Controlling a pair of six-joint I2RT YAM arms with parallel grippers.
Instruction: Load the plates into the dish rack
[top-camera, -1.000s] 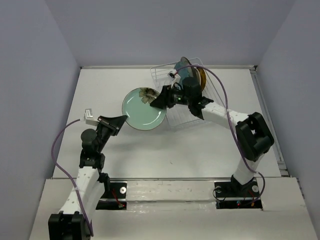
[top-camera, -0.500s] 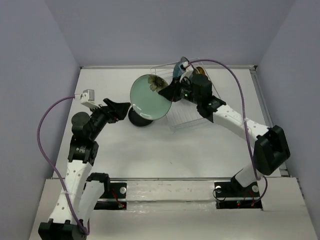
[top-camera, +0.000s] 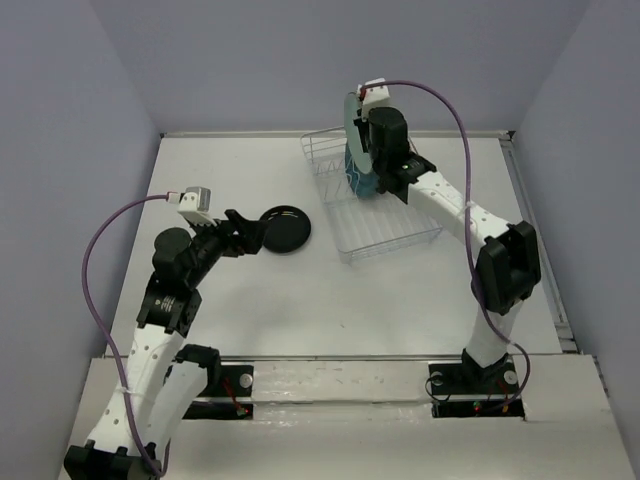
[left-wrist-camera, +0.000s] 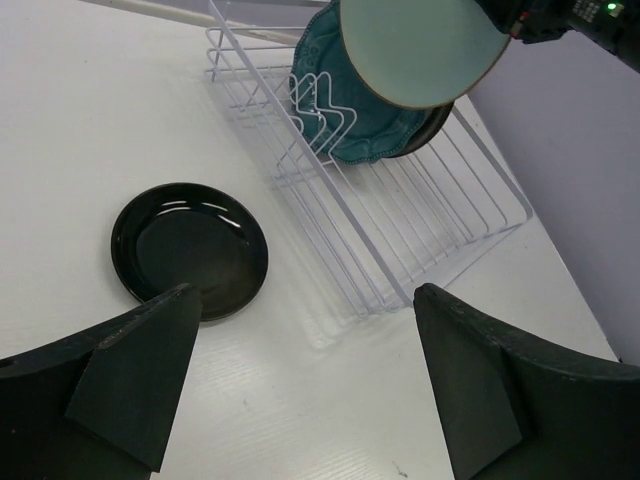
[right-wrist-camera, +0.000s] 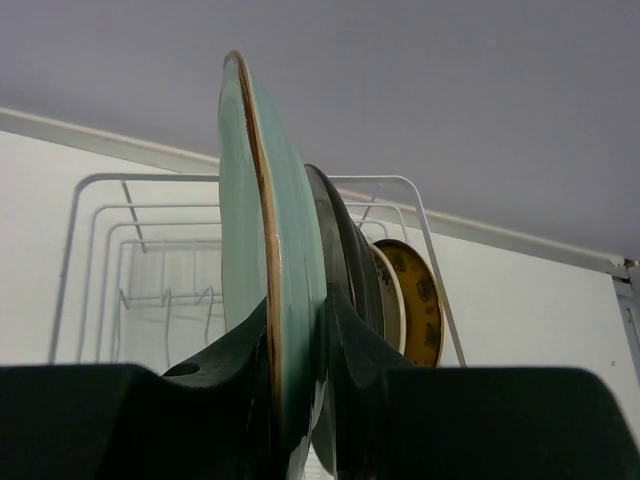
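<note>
Nearest to us, the left end effector (top-camera: 247, 232) hovers high over the white tabletop (top-camera: 230, 180) with its jaws spread wide and nothing between them. In its wrist view the two dark fingers (left-wrist-camera: 135, 385) frame the scene from either side. Just beyond them the small glossy black plate (left-wrist-camera: 190, 250) lies flat on the tabletop, apart from the fingers and to the left of the dish rack (top-camera: 392, 232). The white wire rack sits farther back and to the right, its near half bare of dishes. At its far end we see the teal blue plate (left-wrist-camera: 345, 115) standing on edge among the divider prongs. Over that end the right end effector (top-camera: 362, 135) is clamped on the pale green plate (right-wrist-camera: 240, 250), gripping its rim and holding it upright and edge-on. Whether that plate touches the rack yet, we cannot tell. Directly behind it in the right wrist view stand a dark-rimmed plate (right-wrist-camera: 335, 240), a cream plate (right-wrist-camera: 390, 290) and the amber-yellow patterned plate (right-wrist-camera: 420, 300), closely ranked in the rack.
</note>
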